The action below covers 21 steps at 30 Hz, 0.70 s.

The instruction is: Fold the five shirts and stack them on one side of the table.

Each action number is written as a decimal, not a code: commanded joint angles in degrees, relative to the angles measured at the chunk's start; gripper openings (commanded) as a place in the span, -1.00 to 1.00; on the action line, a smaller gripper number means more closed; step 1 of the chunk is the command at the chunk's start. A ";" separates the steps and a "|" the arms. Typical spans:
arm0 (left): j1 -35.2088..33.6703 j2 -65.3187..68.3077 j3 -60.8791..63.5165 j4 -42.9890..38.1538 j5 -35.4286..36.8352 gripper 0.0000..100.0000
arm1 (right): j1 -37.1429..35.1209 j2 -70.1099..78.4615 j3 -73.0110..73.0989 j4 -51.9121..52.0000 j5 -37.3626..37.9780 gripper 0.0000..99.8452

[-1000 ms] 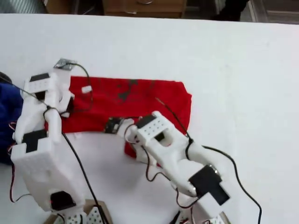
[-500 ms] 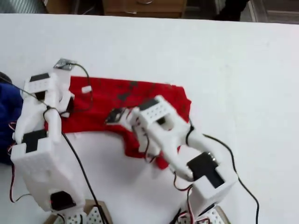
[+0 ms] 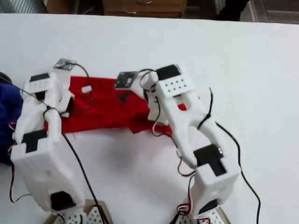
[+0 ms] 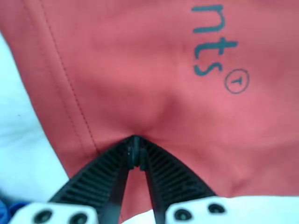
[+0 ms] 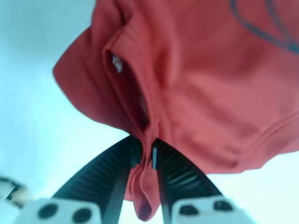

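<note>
the white table [image 3: 243,70] is cut off at 3, 6 and 9 o'clock in the high view, and wooden furniture [image 3: 140,5] is glimpsed past its 12 o'clock edge. a red shirt [image 3: 105,109] is spread toward 9 o'clock of the middle, its ends covered by the right arm [image 3: 187,116] and left arm [image 3: 42,121]. a blue cloth [image 3: 7,116] (its kind cannot be told) is cropped at 9 o'clock. the right gripper [image 5: 145,156] is clamped on a gathered fold of the shirt, and the left gripper [image 4: 135,156] is pinched onto flat fabric beside a hem.
</note>
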<state>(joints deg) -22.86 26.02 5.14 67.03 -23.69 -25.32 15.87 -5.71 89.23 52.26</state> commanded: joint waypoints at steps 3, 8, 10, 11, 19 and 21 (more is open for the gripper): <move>-0.53 0.44 -0.75 -0.88 0.18 -0.95 | 1.45 7.78 -9.85 -3.65 0.35 -0.96; -0.53 0.44 -0.75 -0.79 0.09 -0.95 | 3.91 16.92 -24.00 -3.47 -3.69 -0.96; -0.44 0.44 -0.75 -0.79 0.09 -0.95 | 4.97 20.53 -29.36 -3.21 -5.27 -0.96; -0.44 0.44 -0.75 -0.79 0.09 -0.95 | 5.32 22.29 -31.91 -2.51 -5.71 -0.96; -0.44 0.44 -0.75 -0.79 0.09 -0.95 | 7.78 29.93 -49.32 3.74 -10.99 -0.53; -0.44 0.44 -0.75 -0.79 0.09 -0.95 | 7.87 30.11 -52.66 5.76 -10.99 -0.55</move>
<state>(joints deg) -22.86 26.02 5.14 67.03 -23.69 -18.20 46.55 -52.22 92.31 42.07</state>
